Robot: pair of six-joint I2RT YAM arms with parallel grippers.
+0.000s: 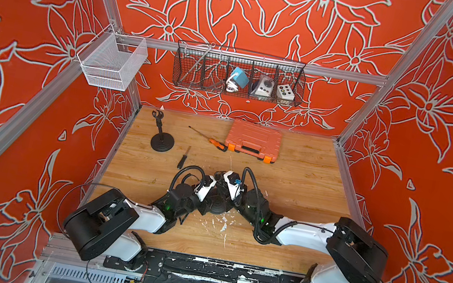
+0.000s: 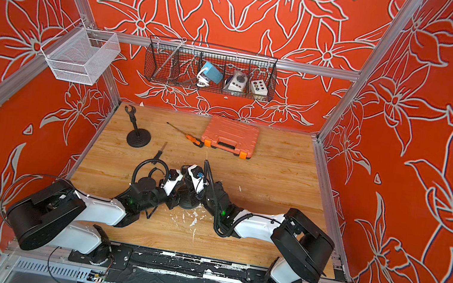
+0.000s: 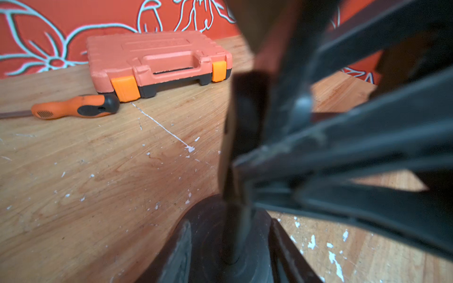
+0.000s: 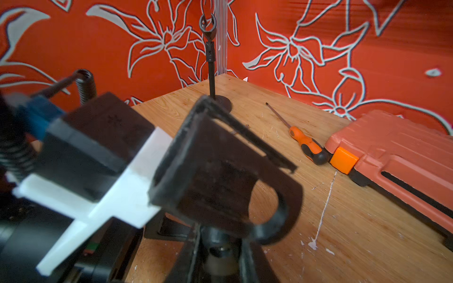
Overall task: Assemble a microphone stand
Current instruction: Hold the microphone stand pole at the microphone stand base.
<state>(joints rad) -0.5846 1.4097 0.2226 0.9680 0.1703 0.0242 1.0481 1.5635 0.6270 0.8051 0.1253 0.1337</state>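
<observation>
The pole-to-base stage of the stand is judged to be in hand. The round base [image 1: 217,206] is set on the desk [image 1: 289,191] directly beneath both grippers, and the pole [image 3: 235,242] is seen upright in its centre.

The right gripper [image 4: 220,257] is clamped narrowly on a round black part, taken to be the upper pole. The left gripper [image 3: 229,220] is placed lower, its jaws partly apart on either side of the pole, and no contact can be made out through the blur.

A square grip by the left gripper is called for next, low on the pole, so that it is held plumb while it is seated or turned. No loose clip can be seen, so the step after that cannot be judged.

The chief hindrance is crowding, since the two grippers are almost touching above the base.

A black screwdriver [image 1: 183,158] is found just beyond the left gripper on its outer side. Further beyond both grippers lies an orange-handled screwdriver [image 1: 217,143], its handle right against a tool case [image 1: 254,139]. A second stand [image 1: 161,137], complete with clip, is set well beyond the left gripper; none of these obstructs the work.
</observation>
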